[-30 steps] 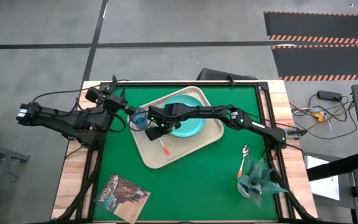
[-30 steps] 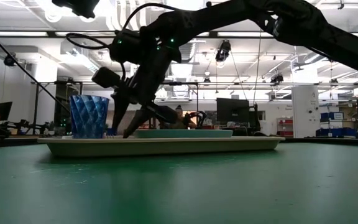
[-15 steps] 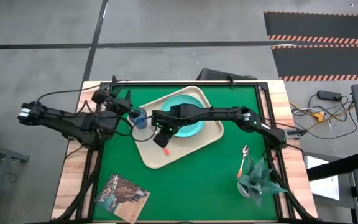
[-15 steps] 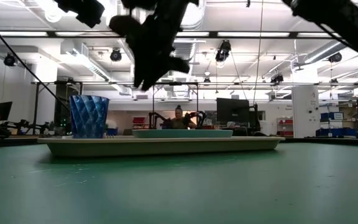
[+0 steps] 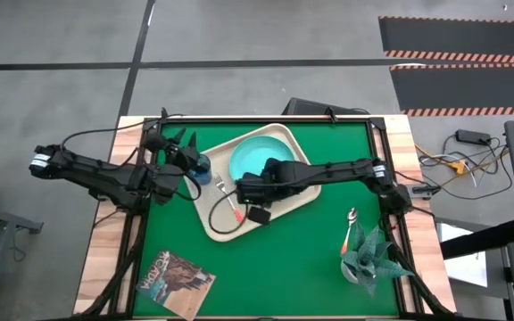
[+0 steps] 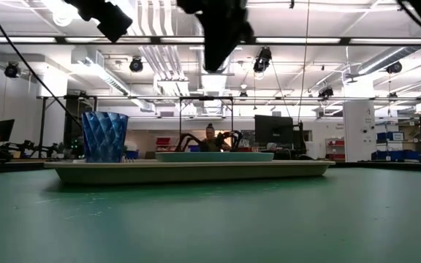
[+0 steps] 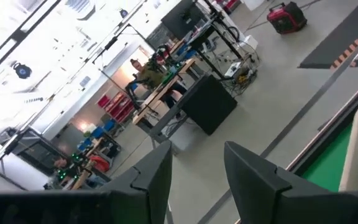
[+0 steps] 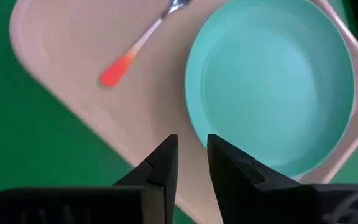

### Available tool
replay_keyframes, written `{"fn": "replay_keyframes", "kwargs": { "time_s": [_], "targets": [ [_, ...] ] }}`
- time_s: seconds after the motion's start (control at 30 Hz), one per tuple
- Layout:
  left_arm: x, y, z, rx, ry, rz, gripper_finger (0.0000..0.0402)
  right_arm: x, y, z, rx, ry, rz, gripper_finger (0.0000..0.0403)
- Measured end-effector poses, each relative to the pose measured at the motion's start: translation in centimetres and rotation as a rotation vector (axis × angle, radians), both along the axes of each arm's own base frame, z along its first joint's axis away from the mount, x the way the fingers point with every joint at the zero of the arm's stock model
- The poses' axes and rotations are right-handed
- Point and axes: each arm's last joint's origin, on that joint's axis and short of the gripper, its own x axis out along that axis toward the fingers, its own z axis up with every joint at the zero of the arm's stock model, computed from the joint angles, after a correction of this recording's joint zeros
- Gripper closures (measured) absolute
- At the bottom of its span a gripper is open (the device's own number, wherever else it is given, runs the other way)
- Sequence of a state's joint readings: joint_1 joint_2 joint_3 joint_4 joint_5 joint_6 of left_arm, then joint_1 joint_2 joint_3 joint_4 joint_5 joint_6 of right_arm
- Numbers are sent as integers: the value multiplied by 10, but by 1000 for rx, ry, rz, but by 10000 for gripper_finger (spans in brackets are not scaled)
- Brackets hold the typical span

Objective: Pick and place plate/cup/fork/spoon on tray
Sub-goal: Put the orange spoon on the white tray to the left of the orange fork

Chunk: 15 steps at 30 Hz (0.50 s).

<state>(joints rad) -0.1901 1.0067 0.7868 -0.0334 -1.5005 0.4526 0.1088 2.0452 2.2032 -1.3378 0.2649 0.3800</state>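
The right hand (image 8: 191, 163) hovered empty above the tray (image 5: 286, 207), fingers narrowly parted. On the tray lay the plate (image 5: 259, 154), fork (image 5: 229, 201) and cup (image 5: 201, 168). The left hand (image 7: 194, 180) pointed away, open.

Your fork (image 8: 143, 42) runs off the right wrist picture's edge, tines unseen. The plate (image 8: 272, 84) is clipped at the same edge.

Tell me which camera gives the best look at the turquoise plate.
The right wrist view: the plate is large in it, seen from above. The high view shows it small on the tray, partly behind the right arm. The low view shows only its rim edge-on. The left wrist view barely catches it.
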Motion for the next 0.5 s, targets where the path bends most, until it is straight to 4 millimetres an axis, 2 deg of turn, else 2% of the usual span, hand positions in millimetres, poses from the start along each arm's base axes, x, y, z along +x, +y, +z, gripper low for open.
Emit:
{"fn": "replay_keyframes", "kwargs": {
  "time_s": [0.1,0.2,0.5],
  "targets": [
    [3,-3,-1,-22,6,-99,269,-17,3,4,-11,5,51,326],
    [9,-8,-4,-86,-2,-320,269,-38,1,5,-20,-2,81,327],
    [21,-22,-10,-249,41,-905,269,-114,-9,9,-1,-252,80,330]
  ]
}}
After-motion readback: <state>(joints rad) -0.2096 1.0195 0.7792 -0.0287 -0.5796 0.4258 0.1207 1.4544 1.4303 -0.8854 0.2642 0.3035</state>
